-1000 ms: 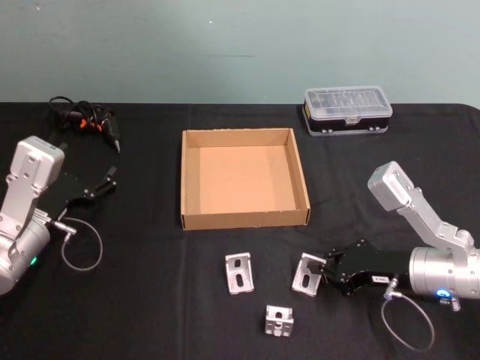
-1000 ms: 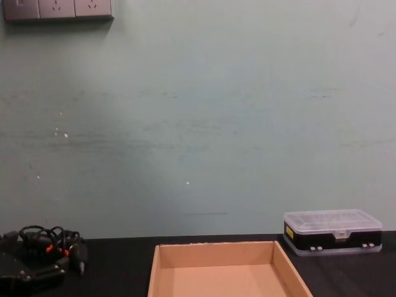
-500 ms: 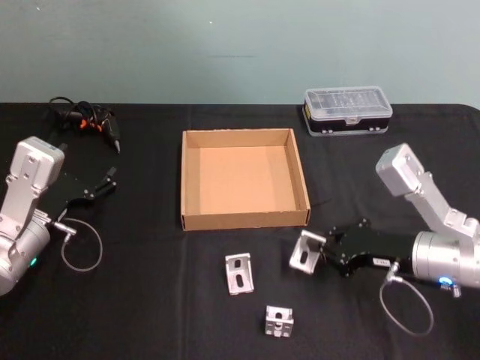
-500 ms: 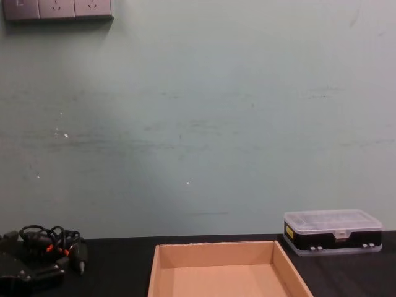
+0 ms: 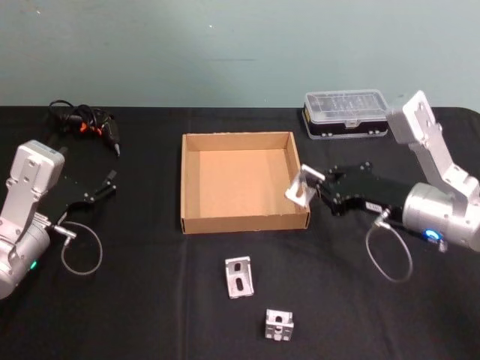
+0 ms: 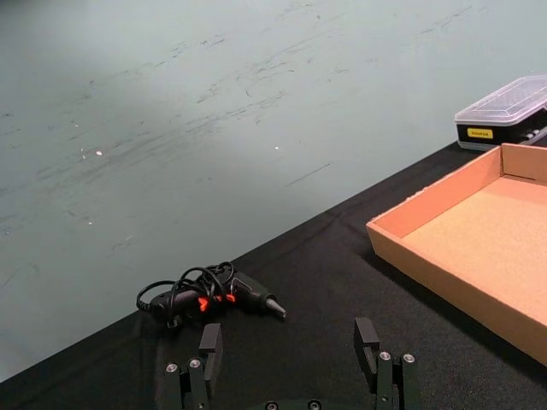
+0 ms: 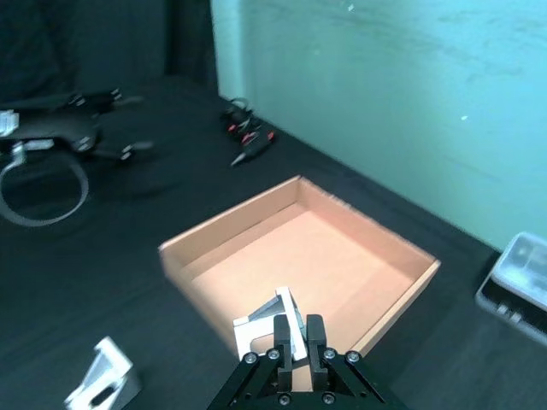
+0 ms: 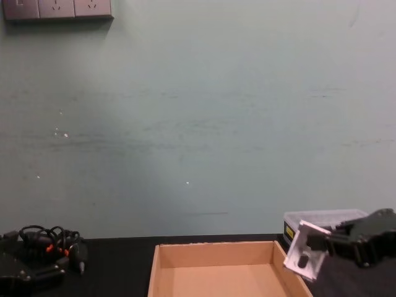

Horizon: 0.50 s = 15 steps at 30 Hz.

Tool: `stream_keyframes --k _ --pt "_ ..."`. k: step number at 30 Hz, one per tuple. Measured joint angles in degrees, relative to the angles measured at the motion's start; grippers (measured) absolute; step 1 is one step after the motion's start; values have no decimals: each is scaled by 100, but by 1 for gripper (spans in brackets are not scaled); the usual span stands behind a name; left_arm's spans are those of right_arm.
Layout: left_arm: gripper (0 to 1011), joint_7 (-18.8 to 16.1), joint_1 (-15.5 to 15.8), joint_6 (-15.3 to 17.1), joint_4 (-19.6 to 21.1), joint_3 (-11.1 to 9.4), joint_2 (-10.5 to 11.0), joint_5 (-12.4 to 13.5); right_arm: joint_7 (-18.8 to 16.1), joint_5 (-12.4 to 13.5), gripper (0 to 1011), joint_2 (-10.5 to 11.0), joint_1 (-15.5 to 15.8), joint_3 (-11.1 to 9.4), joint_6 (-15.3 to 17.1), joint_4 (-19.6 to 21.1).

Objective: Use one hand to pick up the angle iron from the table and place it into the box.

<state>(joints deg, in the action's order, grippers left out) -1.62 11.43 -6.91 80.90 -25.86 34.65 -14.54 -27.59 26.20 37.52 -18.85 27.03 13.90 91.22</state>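
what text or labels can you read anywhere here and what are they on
No text reads clearly in these views.
Yellow label on the clear-lidded black case: print too small to read.
Box: plain cardboard, no print visible.
Angle iron in the right gripper at the box's right wall: bare metal, no marks visible.
Left gripper, parked over the table's left side: no label visible.

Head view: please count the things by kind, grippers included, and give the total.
Cardboard box: 1
Angle irons: 3, one held in the right gripper at the box's right wall, two on the table
Clear-lidded plastic case: 1
Black corded tool: 1
Grippers: 2, the left gripper idle, open, at left
Total: 8
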Motion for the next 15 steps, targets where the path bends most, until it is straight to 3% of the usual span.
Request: stream_keyframes --k 5,15 --pt "1011 0 0 0 0 0 0 0 17 -170 119 -457 -386 48 -149 -693" --pt "1011 0 0 0 0 0 0 0 -126 -452 118 -1073 -939 255 -258 -1805"
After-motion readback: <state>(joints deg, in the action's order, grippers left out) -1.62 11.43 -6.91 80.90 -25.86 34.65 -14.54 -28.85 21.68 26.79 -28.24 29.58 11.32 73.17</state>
